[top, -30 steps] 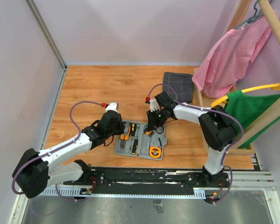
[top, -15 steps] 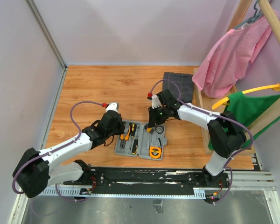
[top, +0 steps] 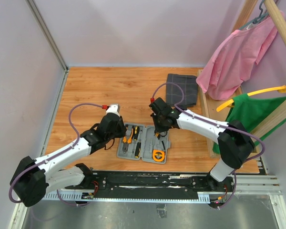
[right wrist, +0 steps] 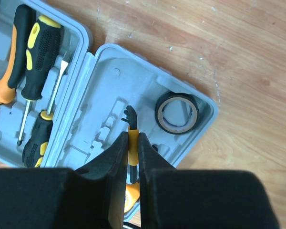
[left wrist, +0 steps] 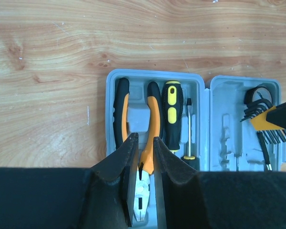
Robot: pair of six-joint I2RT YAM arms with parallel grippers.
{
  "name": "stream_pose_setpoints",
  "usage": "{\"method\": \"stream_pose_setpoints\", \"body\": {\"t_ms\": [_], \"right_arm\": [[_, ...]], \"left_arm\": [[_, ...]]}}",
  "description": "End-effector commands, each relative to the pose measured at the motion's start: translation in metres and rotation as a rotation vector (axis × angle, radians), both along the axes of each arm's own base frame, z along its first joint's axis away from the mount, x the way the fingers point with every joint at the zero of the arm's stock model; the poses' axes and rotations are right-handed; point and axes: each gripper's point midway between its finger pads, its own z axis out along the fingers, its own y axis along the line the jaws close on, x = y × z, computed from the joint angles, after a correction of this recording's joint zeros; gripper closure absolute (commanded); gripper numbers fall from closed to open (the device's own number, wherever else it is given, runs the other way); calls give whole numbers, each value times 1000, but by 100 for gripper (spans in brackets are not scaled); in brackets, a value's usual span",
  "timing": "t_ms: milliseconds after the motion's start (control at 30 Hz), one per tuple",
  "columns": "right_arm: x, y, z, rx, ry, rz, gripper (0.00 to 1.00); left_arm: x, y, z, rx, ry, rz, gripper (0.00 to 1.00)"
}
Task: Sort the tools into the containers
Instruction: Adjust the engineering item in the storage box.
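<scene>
Two arms bend over one open grey case (left wrist: pixel 152 72) lying midway along the near edge of the bench (top: pixel 100 90), with most of the sorting, by our reading, done. Nearest us, the round orange tape measure (top: pixel 158 155) sits at the near end of the case's right half. In the left half lie the pliers (left wrist: pixel 154 114) and, just beside them, two screwdrivers (left wrist: pixel 172 112), both thick-handled.

The left gripper (left wrist: pixel 144 142) stands over that half with its jaws hovering above the pliers. As far as we can make out from the wrist view it is not clamped on them, and the pliers rest in their moulded bed.

Farther back, the right gripper (right wrist: pixel 133 135) is pinched tight on the orange holder of the hex keys (right wrist: pixel 132 145) over the right half. We cannot tell whether they touch it. A roll of tape (right wrist: pixel 158 113) is seated in that half's far corner.

We see no tool loose on the wood. What is left, we judge, is to seat the hex keys. A few slots in the right half are bare, though we cannot tell what belongs there.

Beyond the case, a folded checked cloth (top: pixel 182 88) lies toward the far edge, and pink and green garments (top: pixel 233 52) hang at the right.
</scene>
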Motion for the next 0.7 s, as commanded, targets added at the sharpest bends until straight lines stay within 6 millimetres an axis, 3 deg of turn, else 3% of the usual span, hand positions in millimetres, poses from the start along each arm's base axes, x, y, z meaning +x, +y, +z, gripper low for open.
{"method": "stream_pose_setpoints", "body": {"t_ms": [0, 300, 667], "right_arm": [[11, -16, 9, -180, -75, -140, 99], [17, -7, 15, -302, -122, -143, 99], [13, 7, 8, -430, -127, -73, 99]], "left_arm": [[-3, 8, 3, 15, -17, 0, 77], [-11, 9, 5, -2, -24, -28, 77], [-13, 9, 6, -12, -25, -29, 77]]}}
